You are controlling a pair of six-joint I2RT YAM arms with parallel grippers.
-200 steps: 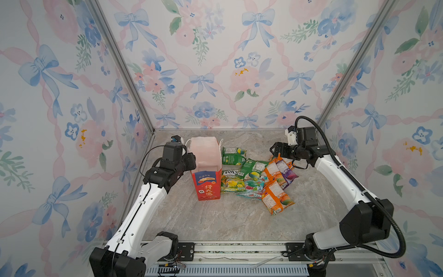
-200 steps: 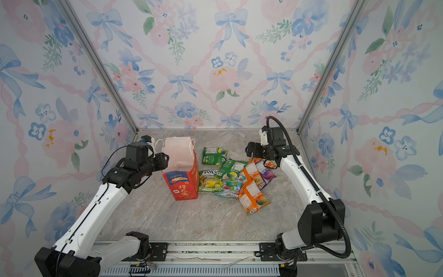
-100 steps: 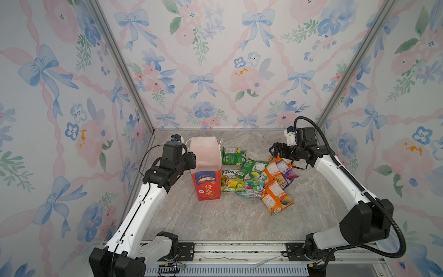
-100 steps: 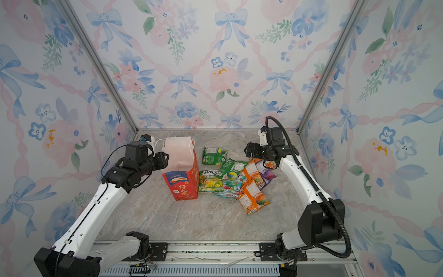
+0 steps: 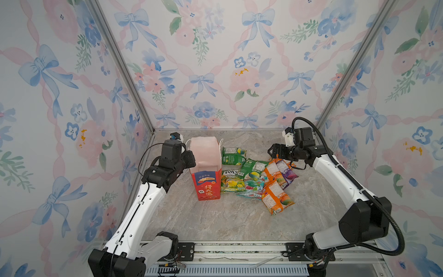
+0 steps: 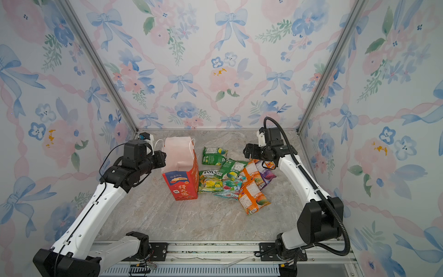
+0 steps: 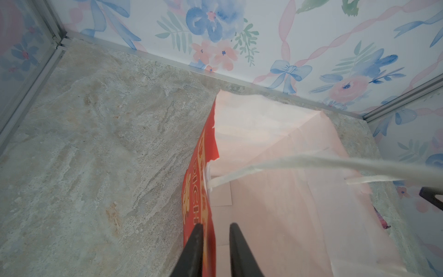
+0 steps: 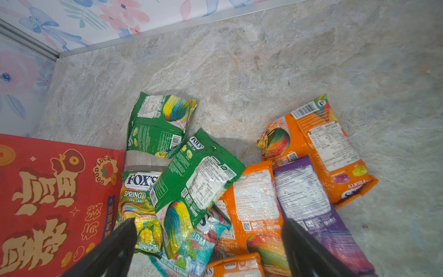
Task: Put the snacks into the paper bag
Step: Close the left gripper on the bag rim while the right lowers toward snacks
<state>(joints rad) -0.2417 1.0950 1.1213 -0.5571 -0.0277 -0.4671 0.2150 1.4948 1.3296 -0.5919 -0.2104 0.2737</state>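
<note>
Where the paper bag stood upright left of centre in both top views, its white mouth open, the left pincer met its left rim. Its fingers were close together astride the red side wall, one outside, one inside; whether they truly pinched the paper could not be told. Just right of the bag, against its base, the snacks lay in an overlapping heap on the desk — green, orange, teal and purple packets. Over the heap's upper right edge hovered the right pincer, spread wide and holding nothing — its fingers framed the packets in the right wrist view.
</note>
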